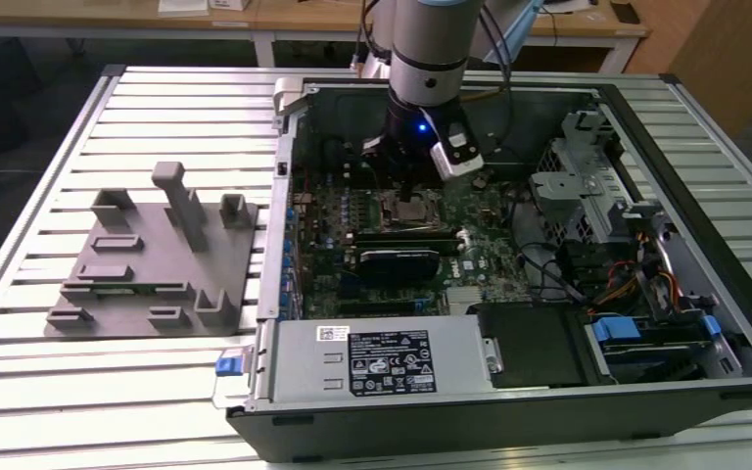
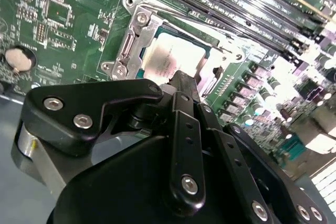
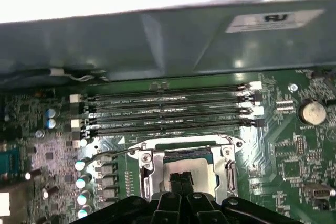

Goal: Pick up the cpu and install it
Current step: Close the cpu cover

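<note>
The cpu lies flat inside the open motherboard socket, its silver-grey top showing within the metal frame. In the first wrist view the cpu shows pale on both sides of the black fingers. My gripper is shut, its two fingers pressed together with their tips right over the middle of the chip; whether they touch it I cannot tell. In the exterior view the gripper reaches straight down into the open computer case onto the socket. In the second wrist view the gripper hides the chip's near part.
Several long black memory slots run beside the socket, toward the case wall. A coin battery sits on the board. A power supply and drive cage crowd the case. A grey fixture lies on the slatted table.
</note>
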